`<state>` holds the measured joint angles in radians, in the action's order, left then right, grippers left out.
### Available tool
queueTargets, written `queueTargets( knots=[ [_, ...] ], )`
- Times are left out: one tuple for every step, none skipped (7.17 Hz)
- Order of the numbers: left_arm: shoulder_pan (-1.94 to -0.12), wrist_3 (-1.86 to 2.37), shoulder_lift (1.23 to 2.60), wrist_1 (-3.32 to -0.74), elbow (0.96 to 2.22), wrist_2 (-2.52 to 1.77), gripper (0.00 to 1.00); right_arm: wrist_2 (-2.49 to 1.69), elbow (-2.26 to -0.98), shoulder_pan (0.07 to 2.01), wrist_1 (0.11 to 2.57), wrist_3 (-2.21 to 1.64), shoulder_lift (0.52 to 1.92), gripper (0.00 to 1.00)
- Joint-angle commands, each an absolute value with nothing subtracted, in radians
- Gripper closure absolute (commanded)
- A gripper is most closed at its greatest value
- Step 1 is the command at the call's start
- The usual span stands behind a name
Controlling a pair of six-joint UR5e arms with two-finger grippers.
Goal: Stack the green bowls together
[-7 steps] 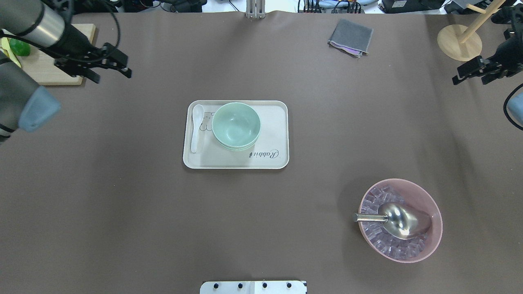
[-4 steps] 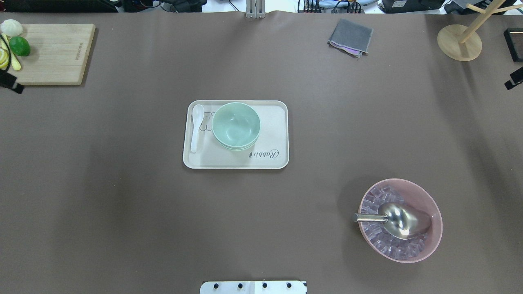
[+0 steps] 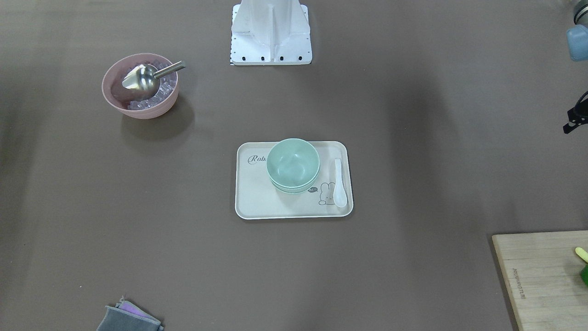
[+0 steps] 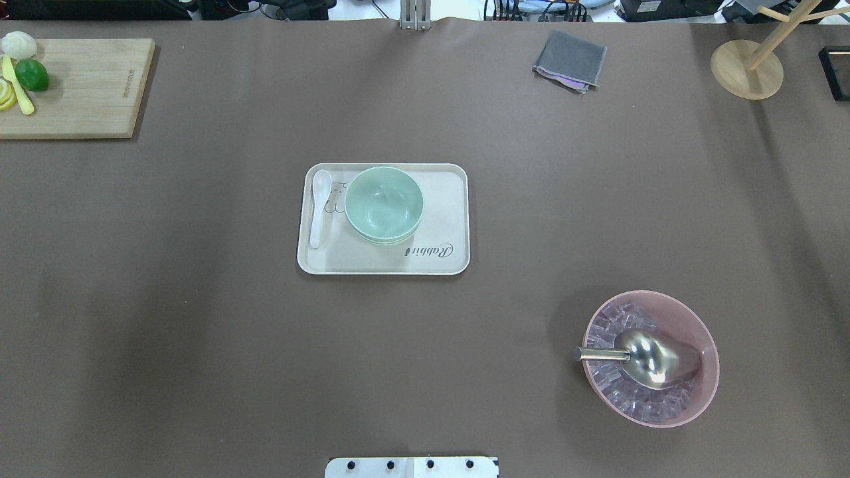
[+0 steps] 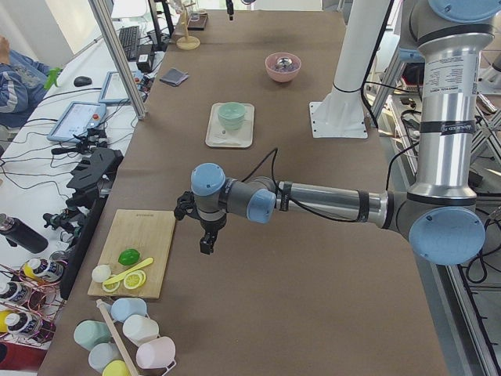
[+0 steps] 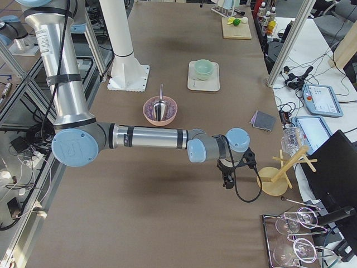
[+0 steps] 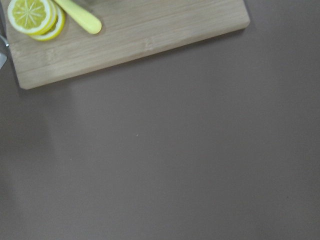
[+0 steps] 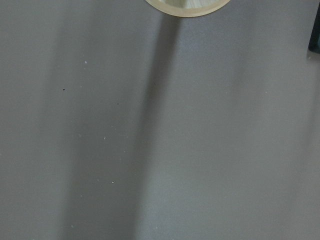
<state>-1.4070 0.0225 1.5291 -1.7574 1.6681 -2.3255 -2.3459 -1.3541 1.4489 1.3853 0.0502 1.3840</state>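
The green bowls (image 4: 384,204) sit nested in one stack on a cream tray (image 4: 445,259) at mid-table; they also show in the front view (image 3: 293,165) and both side views (image 5: 232,115) (image 6: 203,68). I count at least two rims; the exact number is unclear. My left gripper (image 5: 207,244) hangs over the table beside the cutting board, far from the stack. My right gripper (image 6: 227,181) hangs near the wooden stand, also far away. Both are open. Neither wrist view shows fingers or bowls.
A white spoon (image 4: 319,209) lies on the tray left of the stack. A pink bowl (image 4: 694,315) of ice cubes holds a metal scoop (image 4: 654,358). A cutting board (image 4: 86,86) with lime and lemon, a grey cloth (image 4: 570,60) and a wooden stand (image 4: 747,70) line the far side.
Both arms have drawn back outward and left the overhead view. The stack, tray and spoon have not moved.
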Motion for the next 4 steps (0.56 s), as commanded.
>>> queueTargets(
  knots=[
    [-1.413,0.020,1.514,-1.764,1.654,-2.333,0.01,-2.344,-1.356,1.450,1.382,0.049,1.387,0.00],
    [-1.440,0.031,1.532,-1.749,1.664,-2.341,0.01,-2.342,-1.356,1.450,1.388,0.046,1.381,0.00],
    [-1.507,0.028,1.619,-1.586,1.645,-2.441,0.01,-2.338,-1.348,1.448,1.388,0.045,1.381,0.00],
    [-1.512,0.002,1.643,-1.487,1.667,-2.453,0.01,-2.344,-1.348,1.448,1.388,0.046,1.387,0.00]
  ],
)
